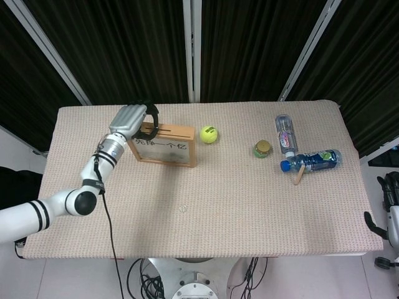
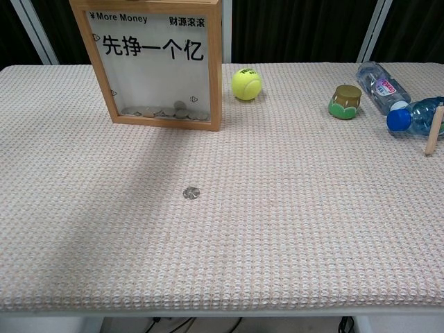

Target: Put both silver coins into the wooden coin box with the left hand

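Left hand [image 1: 129, 118] hovers at the upper left of the head view, over the left end of the coin box [image 1: 163, 144]; whether it pinches anything I cannot tell. One coin [image 2: 191, 192] lies on the table [image 2: 312, 222], left of centre.

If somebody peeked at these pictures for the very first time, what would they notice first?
Probably the wooden coin box with big black writing on its clear front, standing at the far left of the table, coins piled inside. The left robot hand is up at the box's top left corner. A lone silver coin lies on the cloth in front of the box, and a yellow tennis ball sits just right of it.
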Controlling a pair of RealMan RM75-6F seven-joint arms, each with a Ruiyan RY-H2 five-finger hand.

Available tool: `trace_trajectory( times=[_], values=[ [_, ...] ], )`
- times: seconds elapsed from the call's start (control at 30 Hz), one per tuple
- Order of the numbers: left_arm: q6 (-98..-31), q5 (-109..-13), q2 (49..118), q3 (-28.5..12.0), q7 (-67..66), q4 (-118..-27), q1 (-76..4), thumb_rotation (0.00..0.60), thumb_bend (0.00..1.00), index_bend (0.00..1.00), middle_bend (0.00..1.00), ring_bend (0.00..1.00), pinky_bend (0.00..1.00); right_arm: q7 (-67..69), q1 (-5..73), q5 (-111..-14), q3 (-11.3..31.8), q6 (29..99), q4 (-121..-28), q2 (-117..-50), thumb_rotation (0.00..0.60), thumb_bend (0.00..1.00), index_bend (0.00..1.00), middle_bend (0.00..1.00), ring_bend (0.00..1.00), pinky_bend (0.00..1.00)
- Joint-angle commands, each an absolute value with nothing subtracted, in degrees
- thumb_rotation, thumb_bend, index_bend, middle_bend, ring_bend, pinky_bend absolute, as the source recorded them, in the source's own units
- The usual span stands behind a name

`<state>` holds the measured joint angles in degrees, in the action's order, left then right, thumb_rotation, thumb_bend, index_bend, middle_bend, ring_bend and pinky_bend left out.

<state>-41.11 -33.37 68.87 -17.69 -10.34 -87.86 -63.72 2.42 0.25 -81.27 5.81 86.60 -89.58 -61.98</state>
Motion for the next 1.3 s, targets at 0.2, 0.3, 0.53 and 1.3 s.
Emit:
trace_trajectory(
  times=[0.2,0.3,0.53,1.3],
  values=[
    [-40.6,-35.0,68.5,-17.5,-9.2,-88.2,-63.5,0.600,0.49,0.30,0.24,0.08,0.10,2.5,0.3,-80.9,5.9,86.5,-89.5,-62.0,0.600,0.29,0.00,0.00,0.00,0.00],
    [-41.2,-36.3,68.6,-17.8,-8.3,-88.3,-63.1,0.600,0.45,0.12,0.21,0.07,0.09,2.5,0.3,-80.9,6.0,86.5,-89.5,-62.1,0.600,0.29,0.00,0.00,0.00,0.00],
    [-44.6,-40.1,67.3,-19.2,-5.9,-91.7,-61.1,0.600,0.44,0.08,0.19,0.07,0.09,2.4,0.3,-80.9,6.0,86.5,-89.5,-62.1,0.600,0.29,0.00,0.00,0.00,0.00],
    [-83.0,-97.7,70.9,7.0,-2.9,-92.8,-25.7,0.600,0.37,0.44,0.35,0.20,0.31,1.5,0.6,-82.2,5.5,86.5,-89.7,-62.5,0.600,0.29,0.00,0.00,0.00,0.00]
  ],
)
